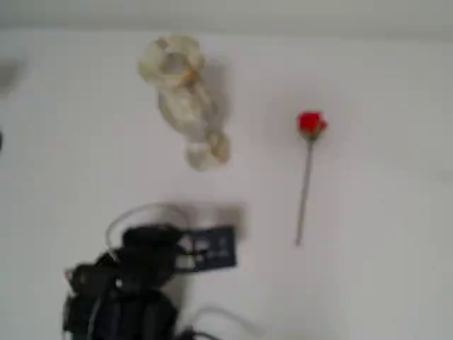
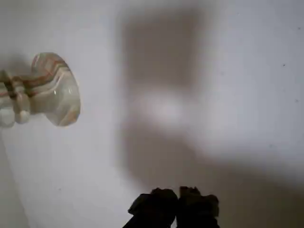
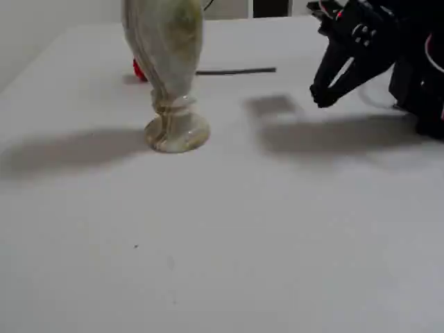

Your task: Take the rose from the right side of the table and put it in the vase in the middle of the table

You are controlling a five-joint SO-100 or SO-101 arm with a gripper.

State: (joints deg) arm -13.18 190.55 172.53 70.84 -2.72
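The rose lies flat on the white table at the right of a fixed view, red head far, thin stem pointing near. In another fixed view only a bit of red head and the stem show behind the vase. The cream marbled vase stands upright mid-table; it also shows in the other fixed view and at the left of the wrist view. My gripper hovers above the table, near side of the vase and left of the rose, touching neither. Its black fingertips meet, shut and empty.
The black arm body and cables fill the near left of a fixed view. The gripper's shadow falls on the bare table between vase and arm. The table's far edge runs behind the vase.
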